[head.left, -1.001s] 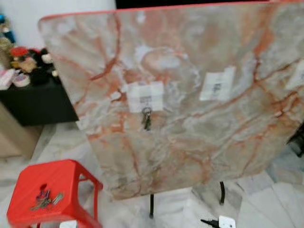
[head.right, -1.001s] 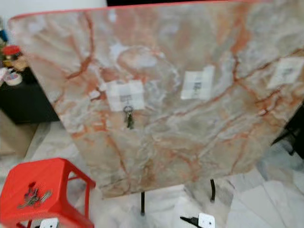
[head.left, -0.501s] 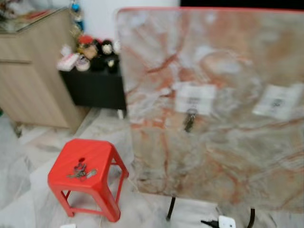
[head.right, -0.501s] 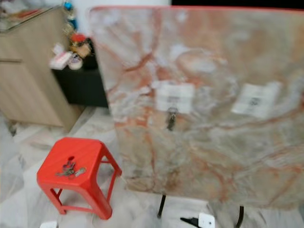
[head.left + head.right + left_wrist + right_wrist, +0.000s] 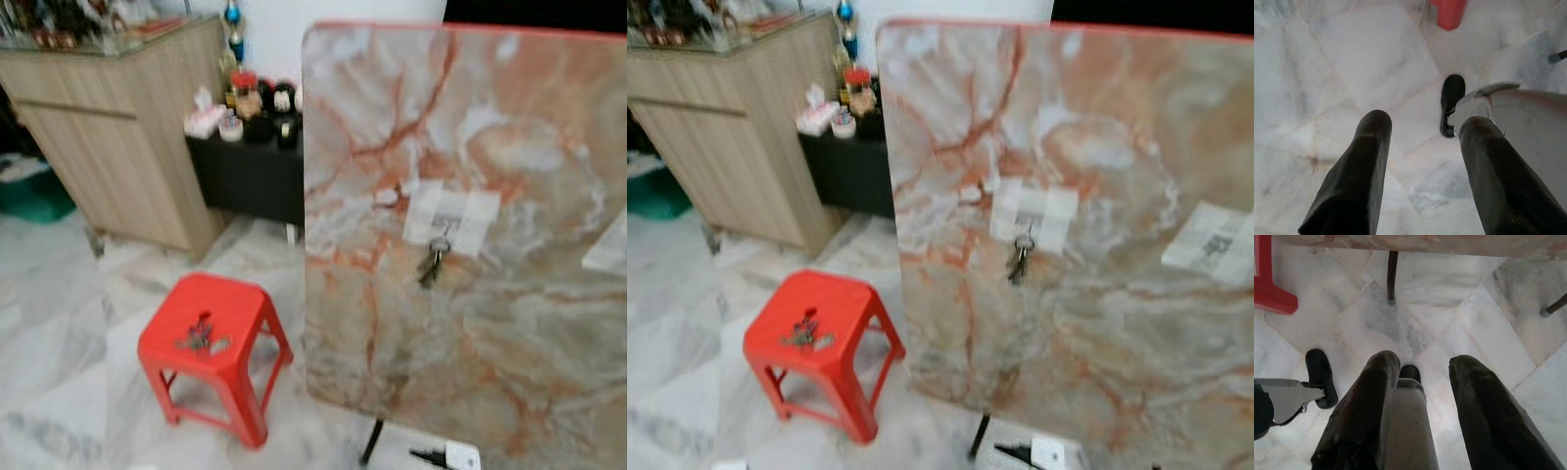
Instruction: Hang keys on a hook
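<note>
A bunch of keys (image 5: 203,340) lies on top of a red plastic stool (image 5: 245,310) on the marble floor at lower left. An upright marble-patterned board (image 5: 509,323) fills the right side; another bunch of keys (image 5: 432,262) hangs from a hook on a white patch (image 5: 453,214) on it. A second white patch (image 5: 1213,242) sits further right on the board. My left gripper (image 5: 1422,127) hangs open over the floor, nothing between its fingers. My right gripper (image 5: 1422,367) also hangs open above the floor tiles near the board's black legs (image 5: 1392,274).
A wooden cabinet (image 5: 127,157) stands at the back left, with a low black shelf (image 5: 250,171) of small trinkets beside it. A white part of my own body shows below the board. My own feet (image 5: 1320,374) show in the wrist views.
The whole view has swung left: stool and board sit further right in the picture and more of the cabinet shows. That is camera motion; nothing in the scene has moved.
</note>
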You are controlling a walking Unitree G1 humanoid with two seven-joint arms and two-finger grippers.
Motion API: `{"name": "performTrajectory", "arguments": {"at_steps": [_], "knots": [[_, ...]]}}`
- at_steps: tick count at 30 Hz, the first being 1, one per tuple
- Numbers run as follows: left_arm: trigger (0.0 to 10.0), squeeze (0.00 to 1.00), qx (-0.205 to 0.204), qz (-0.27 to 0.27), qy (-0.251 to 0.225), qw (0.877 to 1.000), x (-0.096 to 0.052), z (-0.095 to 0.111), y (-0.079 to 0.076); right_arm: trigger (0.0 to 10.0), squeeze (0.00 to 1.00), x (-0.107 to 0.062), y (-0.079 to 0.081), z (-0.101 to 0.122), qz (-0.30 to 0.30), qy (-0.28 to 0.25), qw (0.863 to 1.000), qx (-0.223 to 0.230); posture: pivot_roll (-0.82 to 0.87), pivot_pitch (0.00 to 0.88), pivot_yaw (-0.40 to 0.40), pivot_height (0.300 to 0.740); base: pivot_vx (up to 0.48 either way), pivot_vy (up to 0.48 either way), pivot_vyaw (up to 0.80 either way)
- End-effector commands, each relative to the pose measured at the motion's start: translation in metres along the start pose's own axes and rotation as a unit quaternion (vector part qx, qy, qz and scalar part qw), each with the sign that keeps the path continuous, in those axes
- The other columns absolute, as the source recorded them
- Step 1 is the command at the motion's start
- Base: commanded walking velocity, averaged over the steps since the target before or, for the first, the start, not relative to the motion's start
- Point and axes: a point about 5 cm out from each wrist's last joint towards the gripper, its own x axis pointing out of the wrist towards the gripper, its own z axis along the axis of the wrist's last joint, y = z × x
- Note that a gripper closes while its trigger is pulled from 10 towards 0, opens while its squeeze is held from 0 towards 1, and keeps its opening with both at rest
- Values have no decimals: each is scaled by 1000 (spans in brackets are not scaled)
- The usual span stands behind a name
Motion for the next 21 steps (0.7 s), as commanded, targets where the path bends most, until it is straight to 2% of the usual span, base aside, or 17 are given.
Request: {"name": "performTrajectory", "arguments": {"at_steps": [1, 21], "knots": [[10000, 0, -1, 5, 5, 1000, -1, -2, 2, 10000, 0, 0, -1, -1, -4, 0, 1000, 6, 32, 0, -14, 740, 0, 0, 0], [10000, 0, -2, 3, 11, 1000, 0, -3, 0, 10000, 0, 0, -1, -1, -5, 0, 1000, 12, 34, 0, -14, 740, 0, 460, 0]]}}
